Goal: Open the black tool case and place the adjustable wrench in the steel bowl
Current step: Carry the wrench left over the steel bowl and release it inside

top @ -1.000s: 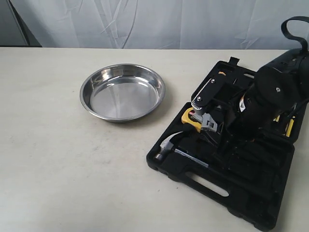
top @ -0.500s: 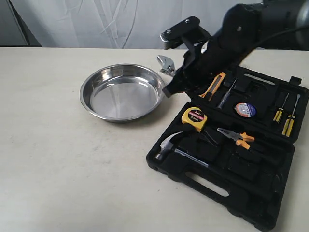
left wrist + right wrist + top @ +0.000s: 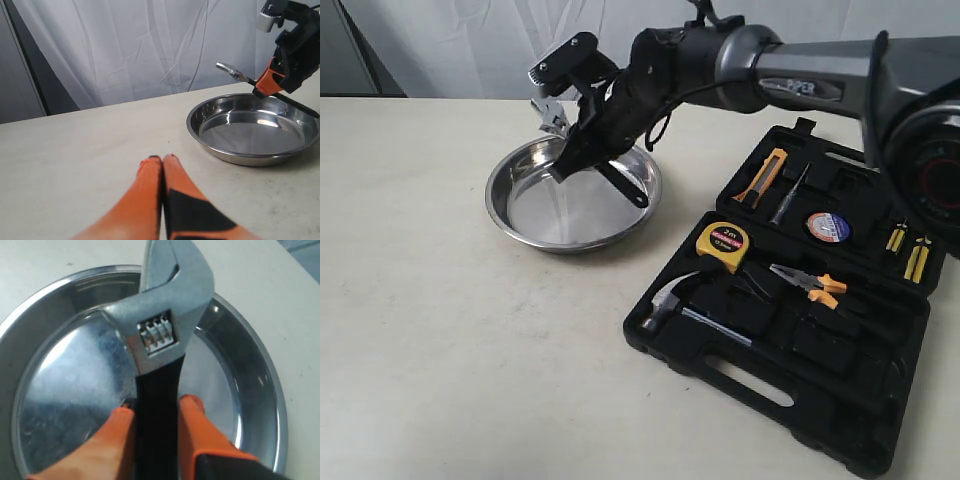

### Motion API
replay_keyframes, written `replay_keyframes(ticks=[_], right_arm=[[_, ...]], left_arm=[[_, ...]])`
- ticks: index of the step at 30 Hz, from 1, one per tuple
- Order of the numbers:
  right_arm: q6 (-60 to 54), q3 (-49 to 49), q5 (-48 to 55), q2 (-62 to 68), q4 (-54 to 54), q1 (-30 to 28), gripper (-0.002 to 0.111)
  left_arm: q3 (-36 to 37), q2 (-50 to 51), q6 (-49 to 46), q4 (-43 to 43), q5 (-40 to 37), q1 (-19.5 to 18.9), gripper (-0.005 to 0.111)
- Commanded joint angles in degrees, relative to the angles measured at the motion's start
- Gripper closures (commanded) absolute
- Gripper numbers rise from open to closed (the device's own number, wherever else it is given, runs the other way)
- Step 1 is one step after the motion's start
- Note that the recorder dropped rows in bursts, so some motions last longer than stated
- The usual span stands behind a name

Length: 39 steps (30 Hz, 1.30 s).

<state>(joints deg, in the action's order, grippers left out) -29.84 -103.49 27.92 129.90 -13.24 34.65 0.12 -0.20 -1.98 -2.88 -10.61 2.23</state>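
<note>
Two orange fingers (image 3: 200,425) of the right gripper (image 3: 155,407) pinch the black handle of the adjustable wrench (image 3: 157,315). Its silver jaw head sticks out past the fingertips, and the handle's free end trails back behind the claw. The wrench hangs tilted in the air, with the steel bowl (image 3: 535,235) directly beneath the claw on the pale table (image 3: 440,350). Back along the arm, well apart from the claw, the black tool case (image 3: 840,400) lies open. It holds a yellow tape measure (image 3: 722,245), a claw hammer (image 3: 665,300) and orange-handled pliers (image 3: 805,283). The left gripper (image 3: 161,160) sits well above the table, its fingers pressed together on nothing, with the bowl ahead of it.
</note>
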Motion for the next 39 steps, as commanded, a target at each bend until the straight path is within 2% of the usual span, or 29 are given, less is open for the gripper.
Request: replay_keyframes(ticks=[1,12,14,19,21,22,24,26,27,33,35,39], right_arm=[[-1.36,-2.78,-3.89,3.22,0.28,0.25,0.109],[-1.47,-3.13,-4.34,7.44,0.28,0.25,0.108],[-1.47,-3.13,-4.05,7.81,0.01,0.31,0.099],[-1.47,-3.13,-2.79,7.75,-0.27,0.31,0.065],[-1.47,-3.13,-2.37,6.92,-0.40,0.31,0.061],[-0.98,-3.13,-1.67,6.26,-0.57,0.31,0.064],[0.94,-3.13,-0.28,4.67,-0.68,0.31,0.076],[2.53,-3.13,2.47,2.71,-0.56,0.31,0.095],[2.53,-3.13,4.37,1.53,-0.56,0.31,0.108],[3.42,2.60,11.49,-8.09,-1.02,0.79,0.109],[4.19,7.23,9.70,-12.02,-1.02,1.08,0.109],[8.74,22.49,1.01,-23.58,-1.41,1.44,0.109]], left_arm=[[-0.12,0.20,0.27,0.20,0.28,0.21,0.106],[-0.12,0.20,0.27,0.20,0.28,0.21,0.106],[-0.12,0.20,0.27,0.20,0.28,0.21,0.106],[-0.12,0.20,0.27,0.20,0.28,0.21,0.106],[-0.12,0.20,0.27,0.20,0.28,0.21,0.106],[-0.12,0.20,0.27,0.20,0.28,0.21,0.106],[-0.12,0.20,0.27,0.20,0.28,0.21,0.106],[-0.12,0.20,0.27,0.20,0.28,0.21,0.106],[-0.12,0.20,0.27,0.20,0.28,0.21,0.106],[-0.12,0.20,0.27,0.20,0.28,0.21,0.106],[-0.12,0.20,0.27,0.20,0.28,0.21,0.106],[-0.12,0.20,0.27,0.20,0.28,0.21,0.106]])
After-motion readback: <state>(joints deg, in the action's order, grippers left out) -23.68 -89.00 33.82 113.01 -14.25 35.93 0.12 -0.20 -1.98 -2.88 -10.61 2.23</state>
